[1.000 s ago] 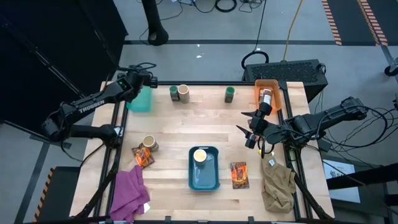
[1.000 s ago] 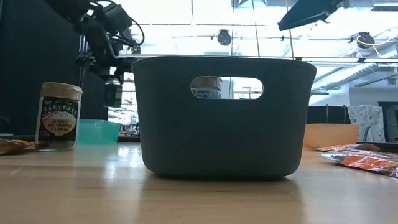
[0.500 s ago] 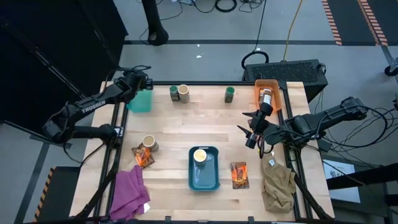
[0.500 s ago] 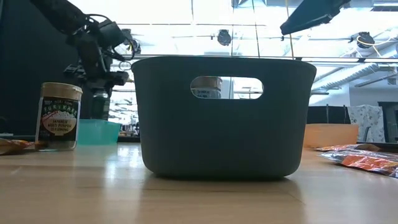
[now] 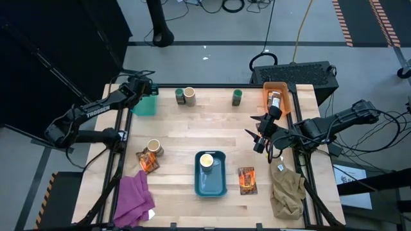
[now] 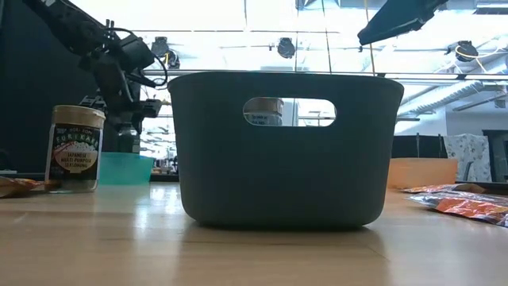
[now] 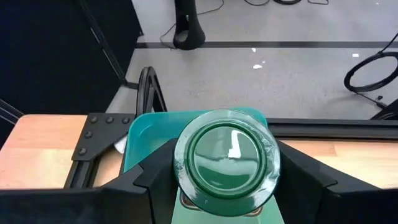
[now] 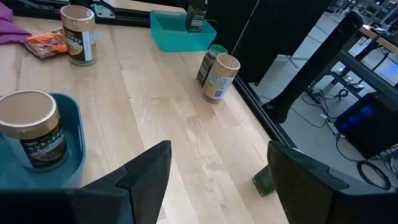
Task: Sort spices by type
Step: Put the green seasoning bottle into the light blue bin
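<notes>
High view: left gripper (image 5: 145, 89) is hanging over the teal bin (image 5: 145, 106) at the table's far left corner, fingers clamped on a green jar (jar itself is hidden under the arm here). Using the dark blue bin (image 5: 210, 186) at table centre as reference: a cream-top jar (image 5: 206, 160) is standing inside its far end. Another cream-top jar (image 5: 154, 148) is sitting left of the blue bin, touching an orange packet (image 5: 147, 161). A second orange packet (image 5: 247, 180) is lying just right of the blue bin. Beyond the blue bin, near the far edge, a green jar and cream jar pair (image 5: 185, 96) is standing together, and a lone green jar (image 5: 237, 97) is standing further right. The orange tray (image 5: 284, 89) at far right is holding a dark bottle (image 5: 275, 101). Right gripper (image 5: 262, 136) is waiting right of the blue bin, fingers spread wide.

Low view: blue bin is filling the middle; the cream-top jar is showing through its handle slot. Left gripper (image 6: 127, 103) is hovering above the teal bin (image 6: 125, 168).

Left wrist view: fingers (image 7: 155, 165) are gripping the held green jar (image 7: 226, 160) from both sides, directly over the teal bin (image 7: 149, 127).

Right wrist view: fingers (image 8: 146, 171) are standing wide apart, nothing between them.
</notes>
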Controlling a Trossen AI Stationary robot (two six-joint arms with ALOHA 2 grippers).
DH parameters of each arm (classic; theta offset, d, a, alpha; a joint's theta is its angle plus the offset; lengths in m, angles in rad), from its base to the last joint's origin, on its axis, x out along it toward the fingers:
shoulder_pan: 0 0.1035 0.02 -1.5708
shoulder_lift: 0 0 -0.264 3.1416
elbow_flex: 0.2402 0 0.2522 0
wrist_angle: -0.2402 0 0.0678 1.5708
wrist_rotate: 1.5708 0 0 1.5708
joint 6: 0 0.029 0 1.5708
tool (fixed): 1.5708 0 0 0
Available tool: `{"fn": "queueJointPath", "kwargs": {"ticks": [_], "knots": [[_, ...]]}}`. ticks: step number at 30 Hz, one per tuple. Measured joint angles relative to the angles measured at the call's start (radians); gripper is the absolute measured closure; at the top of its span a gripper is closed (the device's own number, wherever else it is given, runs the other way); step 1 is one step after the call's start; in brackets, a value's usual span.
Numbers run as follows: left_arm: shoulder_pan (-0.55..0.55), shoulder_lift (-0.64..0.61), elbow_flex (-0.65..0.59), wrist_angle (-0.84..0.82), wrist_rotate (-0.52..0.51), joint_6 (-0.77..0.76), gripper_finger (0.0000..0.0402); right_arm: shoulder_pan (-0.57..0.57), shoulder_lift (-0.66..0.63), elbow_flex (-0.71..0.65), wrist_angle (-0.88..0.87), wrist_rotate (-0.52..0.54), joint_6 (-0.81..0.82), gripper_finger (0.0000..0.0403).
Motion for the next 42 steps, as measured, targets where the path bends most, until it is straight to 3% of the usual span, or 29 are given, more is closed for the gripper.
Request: {"fn": "queueJointPath", "kwargs": {"ticks": [35, 42], "knots": [[-0.011, 0.001, 0.001, -0.165, 0.059, -0.051, 0.0192, 0.0, 0.0, 0.0, 0.0, 0.0, -0.01, 0.0154], [-0.011, 0.002, 0.001, -0.1, 0.059, -0.051, 0.0192, 0.0, 0.0, 0.0, -0.002, 0.0, -0.01, 0.0154]]}}
